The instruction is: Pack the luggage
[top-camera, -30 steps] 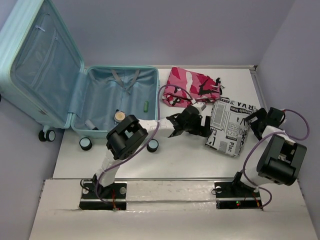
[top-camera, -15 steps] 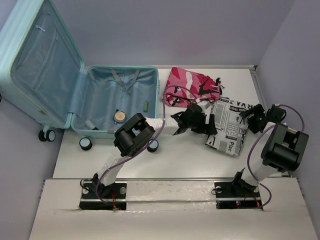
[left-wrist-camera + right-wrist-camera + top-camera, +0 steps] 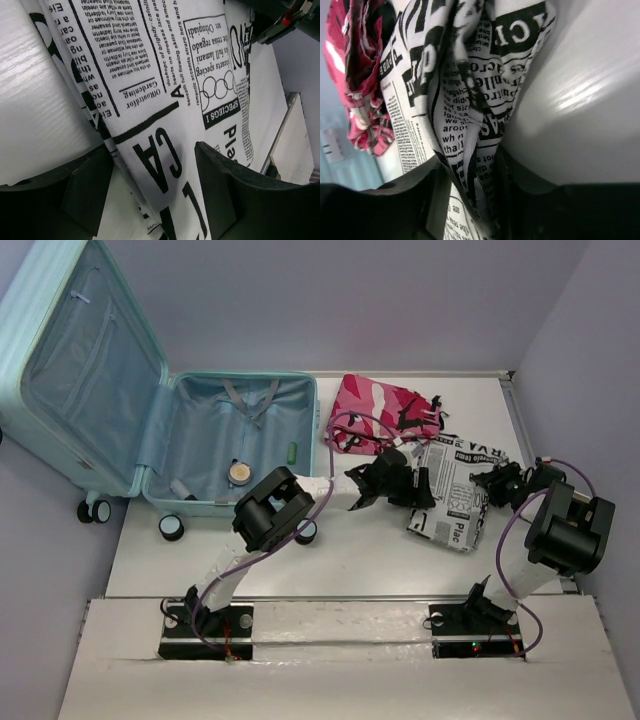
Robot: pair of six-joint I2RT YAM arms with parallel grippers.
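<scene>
The luggage [image 3: 200,430], a pale mint-blue suitcase, lies open at the left with its lid [image 3: 80,370] raised. A newspaper-print cloth [image 3: 455,495] lies on the table right of centre. My left gripper [image 3: 418,490] is at the cloth's left edge. In the left wrist view that gripper [image 3: 152,170] straddles the printed cloth [image 3: 150,65], with a gap still showing beside one finger [image 3: 85,192]. My right gripper [image 3: 487,483] is at the cloth's right edge. In the right wrist view this gripper [image 3: 470,170] pinches a bunched fold of the cloth [image 3: 465,75].
A pink-and-white cloth bundle [image 3: 385,410] lies just behind the printed cloth and also shows in the right wrist view [image 3: 350,75]. Inside the suitcase are a round tin [image 3: 239,472] and a small green item [image 3: 293,451]. Its wheels [image 3: 171,527] stick out toward the arms.
The right gripper has moved left onto the cloth's right edge and closed on it. The left gripper's jaws have narrowed around the left edge. The cloth has bunched slightly.
</scene>
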